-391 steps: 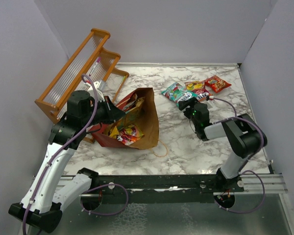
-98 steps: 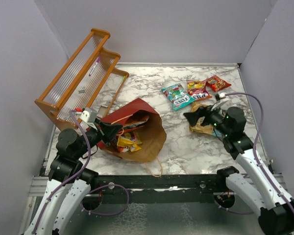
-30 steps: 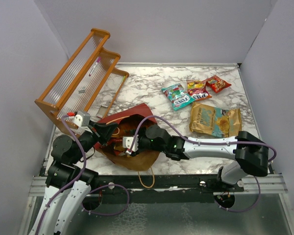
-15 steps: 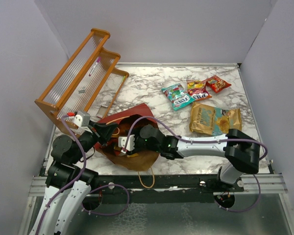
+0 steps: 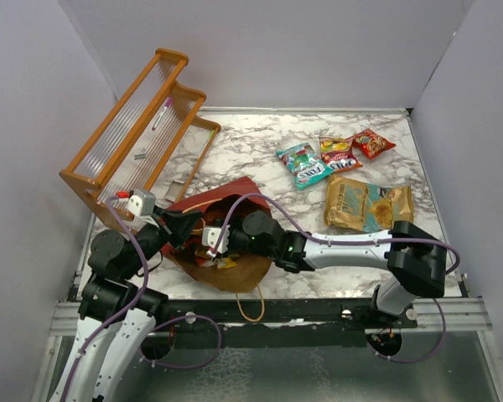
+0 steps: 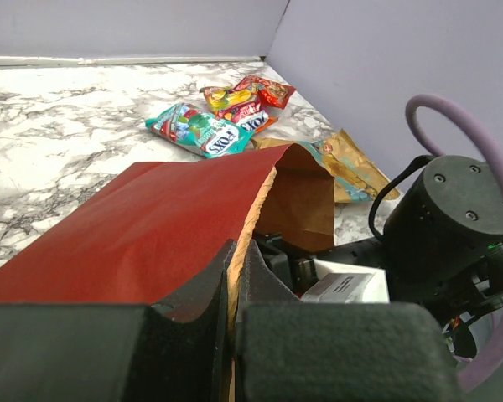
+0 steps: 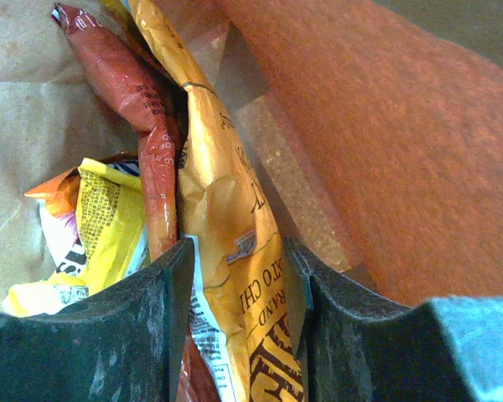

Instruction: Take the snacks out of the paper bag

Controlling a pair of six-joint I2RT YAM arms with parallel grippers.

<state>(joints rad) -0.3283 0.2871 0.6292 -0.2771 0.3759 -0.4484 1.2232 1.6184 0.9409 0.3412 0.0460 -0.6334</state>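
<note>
**Bag Rim Pinched at Left, Packet Straddled at Right**

The creased paper bag [image 5: 228, 191], red outside and kraft inside, is laid sideways on the marble table [image 5: 260, 142]. Its rim is clenched by the left gripper [image 6: 233, 251]. The right arm [image 5: 352, 247] is stretched leftward into the bag. There a crinkly orange packet [image 7: 226, 193] is straddled by the right gripper [image 7: 235, 251]; whether it is grasped cannot be told.

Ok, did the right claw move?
Yes. The right claw went left, to the orange chip bag, and now sits inside the paper bag near the wooden rack.
</note>
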